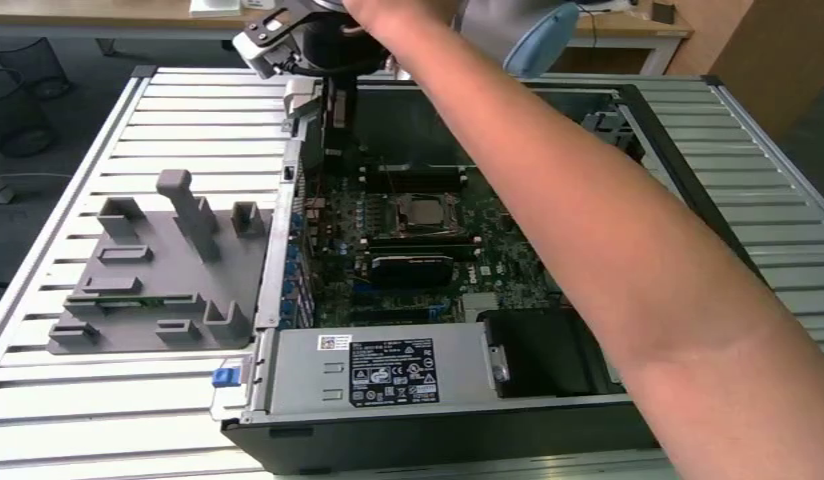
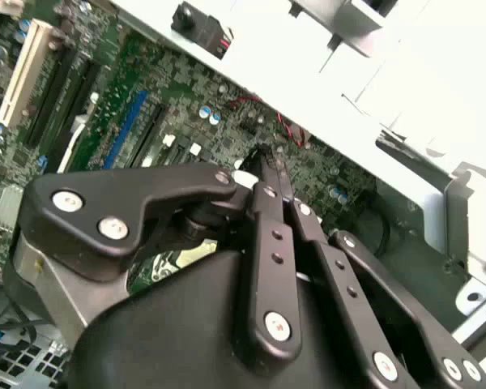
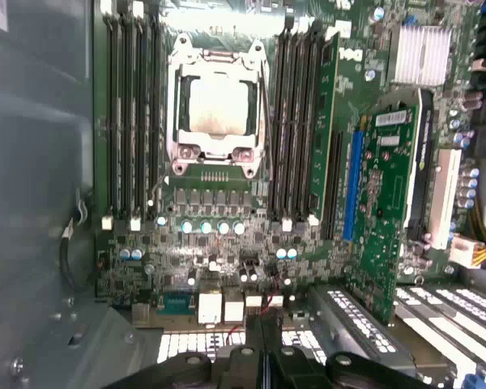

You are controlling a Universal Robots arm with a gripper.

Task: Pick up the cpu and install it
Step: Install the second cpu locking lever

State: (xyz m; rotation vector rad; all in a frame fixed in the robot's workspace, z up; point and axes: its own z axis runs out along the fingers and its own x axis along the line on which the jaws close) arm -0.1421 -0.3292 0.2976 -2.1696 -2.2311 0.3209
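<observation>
The cpu (image 3: pixel 219 105) is a pale silver square lying inside the black socket frame on the green motherboard; in the exterior view the cpu (image 1: pixel 423 211) sits mid-board in the open computer case (image 1: pixel 679 150). My gripper (image 1: pixel 325 95) is down inside the open case, well apart from the cpu. Both wrist views show the black fingers pressed together with nothing between them: the gripper (image 2: pixel 264 160) points down at the board near its rear ports, and the gripper (image 3: pixel 263 336) is about one slot's length away from the socket.
A person's bare arm (image 1: pixel 586 230) reaches diagonally over the case, its hand up at my wrist. A grey plastic tray (image 1: pixel 145 290) with upright blocks lies on the slatted table at the exterior view's left. Memory sticks (image 3: pixel 130 121) flank the socket; an expansion card (image 3: pixel 393 186) stands beside them.
</observation>
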